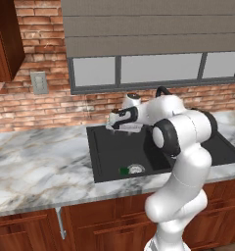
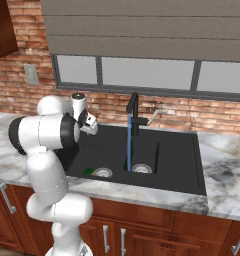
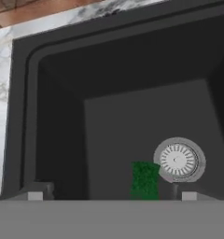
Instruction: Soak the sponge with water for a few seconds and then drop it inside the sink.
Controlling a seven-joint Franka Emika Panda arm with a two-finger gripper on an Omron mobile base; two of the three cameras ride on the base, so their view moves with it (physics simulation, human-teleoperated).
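Note:
The sponge (image 3: 145, 180) lies dark green face up on the floor of the black sink (image 3: 62, 116), touching the round silver drain (image 3: 179, 159). It is also a small green patch (image 1: 124, 171) by the drain (image 1: 136, 169), near the basin's front wall, with its yellow edge (image 2: 88, 172) visible from the other side. My gripper (image 1: 121, 129) hangs above that basin (image 1: 105, 147), well over the sponge, open with nothing between its fingertips (image 3: 35, 195). Water (image 2: 128, 145) falls as a thin blue stream from the black faucet (image 2: 133, 112) to the sink floor.
A divider (image 2: 157, 150) separates the two basins, with a second drain (image 2: 142, 168) near the stream. Marble counter (image 1: 36, 166) flanks the sink on both sides. Brick wall and a window (image 2: 142, 72) stand behind. Wooden cabinets (image 1: 26, 225) run below.

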